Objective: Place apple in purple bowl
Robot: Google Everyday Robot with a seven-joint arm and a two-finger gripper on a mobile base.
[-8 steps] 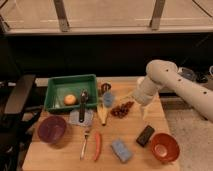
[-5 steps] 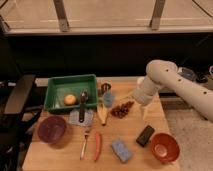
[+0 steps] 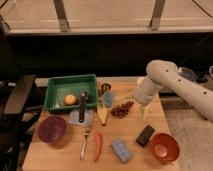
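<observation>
We start with the apple (image 3: 70, 99): it sits inside the green tray (image 3: 54, 83) at the back left of the wooden table (image 3: 65, 161), near the tray's front wall. It is just beside a dark-handled utensil (image 3: 82, 102) that leans over that wall onto a grey pad outside the tray. Being round, the apple offers no long axis to line up with, so we judge any approach from above would do, provided it keeps off the utensil.

The purple bowl (image 3: 41, 129) stands on the table just in front of the tray, toward its left end, and we see nothing in it. From apple to bowl is a short hop forward and slightly left in the camera view.

The gripper (image 3: 142, 106) hangs on the only arm, over the right-hand part of the table, well apart from the apple. The apple lies to its left and a little further back. The gripper is spread open; it appears to hold nothing.

Between the two lie a blue cup (image 3: 108, 98), a banana (image 3: 103, 114) and a dark red bunch of grapes (image 3: 121, 109). Nearer the front are a carrot (image 3: 97, 146) and a blue sponge (image 3: 121, 150). The orange-red bowl (image 3: 156, 150), at the front right, also looks empty.
</observation>
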